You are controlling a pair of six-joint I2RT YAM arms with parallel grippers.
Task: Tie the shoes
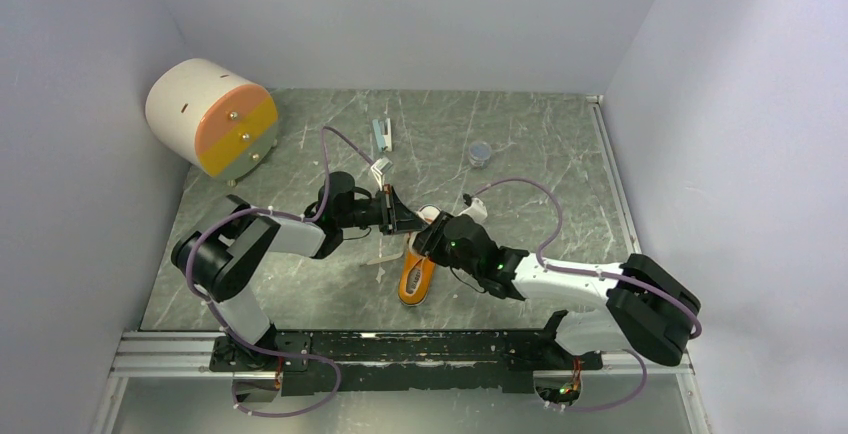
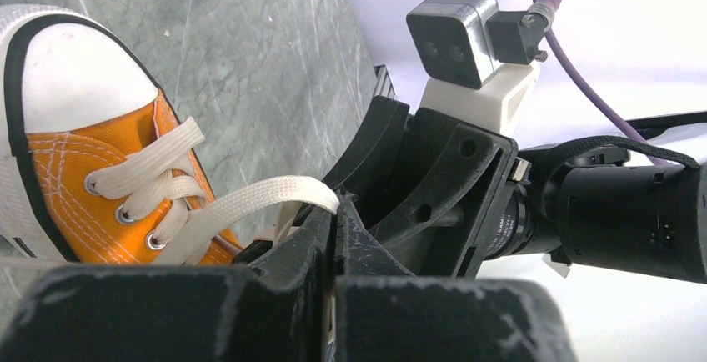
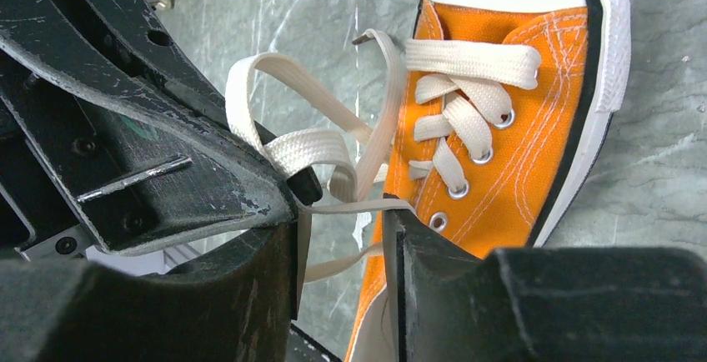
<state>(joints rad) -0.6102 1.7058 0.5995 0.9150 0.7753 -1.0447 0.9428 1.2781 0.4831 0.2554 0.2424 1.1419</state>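
Observation:
The orange sneaker (image 1: 417, 276) with white toe cap lies mid-table, toe pointing away from the arms; it also shows in the left wrist view (image 2: 92, 162) and the right wrist view (image 3: 517, 137). My left gripper (image 1: 403, 218) (image 2: 338, 212) is shut on a white lace (image 2: 258, 193), pinching it at the tips just left of the shoe's tongue. My right gripper (image 1: 432, 238) (image 3: 343, 233) is open right beside it. Thin lace strands (image 3: 358, 206) cross its gap. A lace loop (image 3: 313, 149) runs to the left gripper's fingers (image 3: 208, 170).
A white cylinder with an orange and yellow face (image 1: 212, 116) stands at the back left. A small teal and white object (image 1: 382, 134) and a small grey disc (image 1: 481, 154) lie at the back. An aluminium rail (image 1: 400, 346) runs along the near edge.

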